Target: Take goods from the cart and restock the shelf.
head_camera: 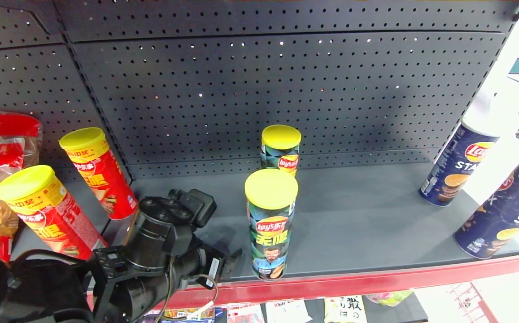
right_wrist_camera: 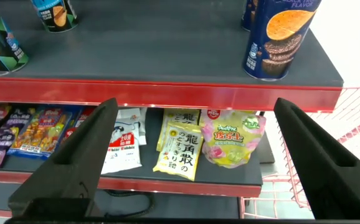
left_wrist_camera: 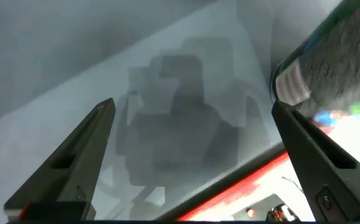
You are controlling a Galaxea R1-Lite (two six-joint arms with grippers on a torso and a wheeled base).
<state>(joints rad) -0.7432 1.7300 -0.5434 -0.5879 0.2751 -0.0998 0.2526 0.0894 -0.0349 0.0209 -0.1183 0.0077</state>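
The shelf (head_camera: 353, 215) held two blue cans (head_camera: 454, 166) at its right end, two red cans (head_camera: 93, 172) at the left and two green cans (head_camera: 272, 224) in the middle, one behind the other. The left gripper (left_wrist_camera: 192, 162) lay just beside the front green can, jaws apart and empty. The right gripper (right_wrist_camera: 192, 155) faced the shelf's red edge, likewise apart and empty.

the left arm (head_camera: 151, 251) is lying low on the robot's left side, its black wrist (head_camera: 169, 224) angling forward and across toward the middle. the left gripper (left_wrist_camera: 192, 155) is holding its two dark fingers (left_wrist_camera: 80, 155) spread wide, and it is carrying nothing. the right gripper (right_wrist_camera: 195, 155) is likewise gaping wide, its fingers (right_wrist_camera: 320, 155) splaying apart, empty, and it is pointing forward.
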